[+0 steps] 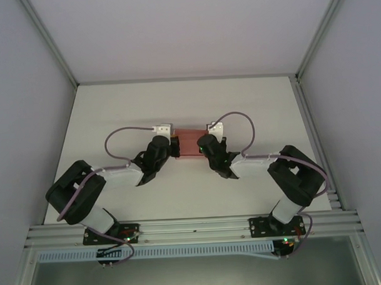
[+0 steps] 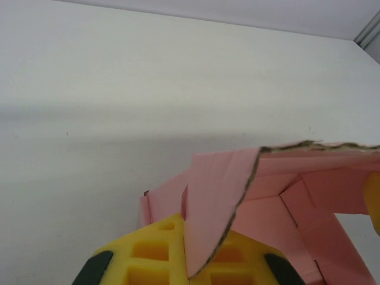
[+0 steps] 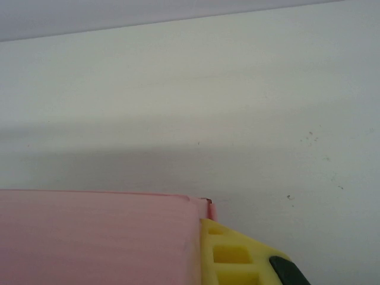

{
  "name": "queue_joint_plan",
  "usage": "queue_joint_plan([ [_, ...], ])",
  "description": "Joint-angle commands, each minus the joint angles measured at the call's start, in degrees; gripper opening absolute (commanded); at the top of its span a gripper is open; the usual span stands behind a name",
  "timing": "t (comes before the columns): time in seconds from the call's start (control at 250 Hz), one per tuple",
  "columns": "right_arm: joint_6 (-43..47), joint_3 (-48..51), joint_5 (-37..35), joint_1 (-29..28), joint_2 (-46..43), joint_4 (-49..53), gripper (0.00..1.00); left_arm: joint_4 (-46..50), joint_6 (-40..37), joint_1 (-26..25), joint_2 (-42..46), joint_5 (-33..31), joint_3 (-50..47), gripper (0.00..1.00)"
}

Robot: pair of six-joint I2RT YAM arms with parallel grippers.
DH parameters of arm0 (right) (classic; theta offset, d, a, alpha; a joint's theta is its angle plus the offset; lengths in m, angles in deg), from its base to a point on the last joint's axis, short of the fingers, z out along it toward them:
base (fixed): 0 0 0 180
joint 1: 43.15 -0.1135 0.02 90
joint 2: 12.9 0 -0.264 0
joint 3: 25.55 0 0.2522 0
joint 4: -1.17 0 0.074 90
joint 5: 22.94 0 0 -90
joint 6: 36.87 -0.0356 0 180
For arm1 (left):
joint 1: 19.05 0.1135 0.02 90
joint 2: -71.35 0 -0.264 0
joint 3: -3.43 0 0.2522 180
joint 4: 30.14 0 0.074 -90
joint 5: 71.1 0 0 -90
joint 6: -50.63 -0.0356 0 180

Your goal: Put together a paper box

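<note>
The paper box (image 1: 189, 142) is held up above the table (image 1: 177, 105) directly between the two sets of fingers. It is half-formed, with walls standing and one flap arching loose. The left gripper (image 2: 193, 264) is clamping that flap by its rough dark edge, the card dipping down between its yellow fingers (image 2: 155, 255). The right gripper (image 1: 204, 144) is clenching the pink panel at the box's end between its yellow fingers. The card is looking thin, light and easily creased, so I am judging it best held near a fold line, with gentle pressure. No brand, label or writing is showing.
</note>
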Motion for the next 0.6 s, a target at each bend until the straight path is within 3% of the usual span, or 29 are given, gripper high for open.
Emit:
queue_joint_plan([
  [0.0, 0.4, 3.0, 3.7, -2.2, -0.8, -1.8, 0.00, 1.4, 1.7, -3.1, 0.0, 3.3, -3.1, 0.00],
  [0.327, 2.1, 11.2, 0.4, -5.3, -3.3, -5.7, 0.00, 3.2, -1.4, -7.1, 3.3, 0.0, -8.1, 0.02],
  [0.483, 2.4, 12.3, -2.4, -6.5, -4.3, -4.0, 0.00, 5.0, -1.3, -8.0, 5.0, 0.7, -9.4, 0.13],
  [0.595, 2.6, 13.0, -3.2, -7.2, -4.3, -3.9, 0.00, 7.5, -0.7, -9.1, 7.1, 1.1, -9.5, 0.26],
])
